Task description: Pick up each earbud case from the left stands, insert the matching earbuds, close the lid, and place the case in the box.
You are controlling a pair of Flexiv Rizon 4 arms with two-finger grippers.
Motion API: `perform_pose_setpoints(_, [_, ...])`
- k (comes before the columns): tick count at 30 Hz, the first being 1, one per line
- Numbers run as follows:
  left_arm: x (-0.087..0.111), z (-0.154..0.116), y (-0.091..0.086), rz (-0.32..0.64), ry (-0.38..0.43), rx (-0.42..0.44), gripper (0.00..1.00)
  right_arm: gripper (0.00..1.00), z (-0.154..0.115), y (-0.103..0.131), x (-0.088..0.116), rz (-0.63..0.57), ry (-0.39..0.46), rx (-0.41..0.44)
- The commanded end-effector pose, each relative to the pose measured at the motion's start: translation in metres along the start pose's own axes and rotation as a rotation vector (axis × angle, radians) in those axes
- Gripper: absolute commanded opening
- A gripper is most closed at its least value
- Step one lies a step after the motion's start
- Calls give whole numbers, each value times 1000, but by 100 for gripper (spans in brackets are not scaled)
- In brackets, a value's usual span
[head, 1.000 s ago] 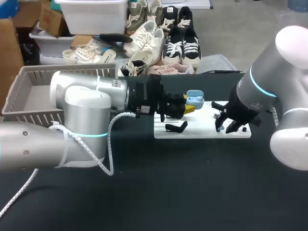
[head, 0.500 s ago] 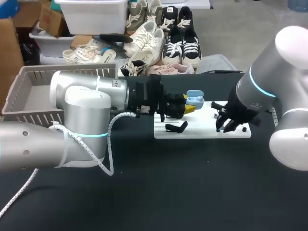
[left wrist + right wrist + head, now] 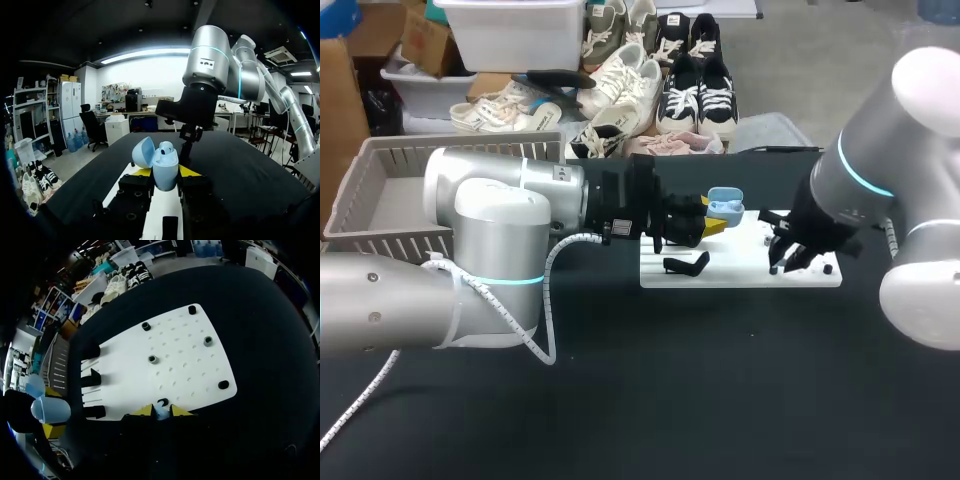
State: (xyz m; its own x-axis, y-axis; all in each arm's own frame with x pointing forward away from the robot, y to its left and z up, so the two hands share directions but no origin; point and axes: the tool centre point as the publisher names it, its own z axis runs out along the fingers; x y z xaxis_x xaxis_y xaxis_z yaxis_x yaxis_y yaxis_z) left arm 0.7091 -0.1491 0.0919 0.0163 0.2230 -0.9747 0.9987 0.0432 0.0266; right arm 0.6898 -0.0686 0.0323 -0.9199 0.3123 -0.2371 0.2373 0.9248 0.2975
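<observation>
My right tool, clenching an earbud, is lifting off the white board at centre right; my left tool is gripping the open case for insertion.

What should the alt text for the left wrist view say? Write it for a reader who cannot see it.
The left gripper holds a light blue earbud case between its yellow-tipped fingers, with the lid open and one earbud seated inside. The right gripper hangs ahead of it.
</observation>
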Motion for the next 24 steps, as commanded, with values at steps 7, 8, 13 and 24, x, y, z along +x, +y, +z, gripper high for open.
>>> perform_pose_setpoints(7, [0, 0, -2, 1, -1, -5, 0, 0, -48, -1, 15, -57, -49, 3])
perform_pose_setpoints(8, [0, 0, -2, 1, -1, -5, 0, 0, -52, -1, 15, -76, -43, -4])
perform_pose_setpoints(13, [0, 0, -2, 1, -1, -5, 0, 0, -68, 7, 17, -184, -29, 39])
perform_pose_setpoints(24, [0, 0, -2, 1, -1, -5, 0, 0, -92, 43, 23, -437, 40, 89])
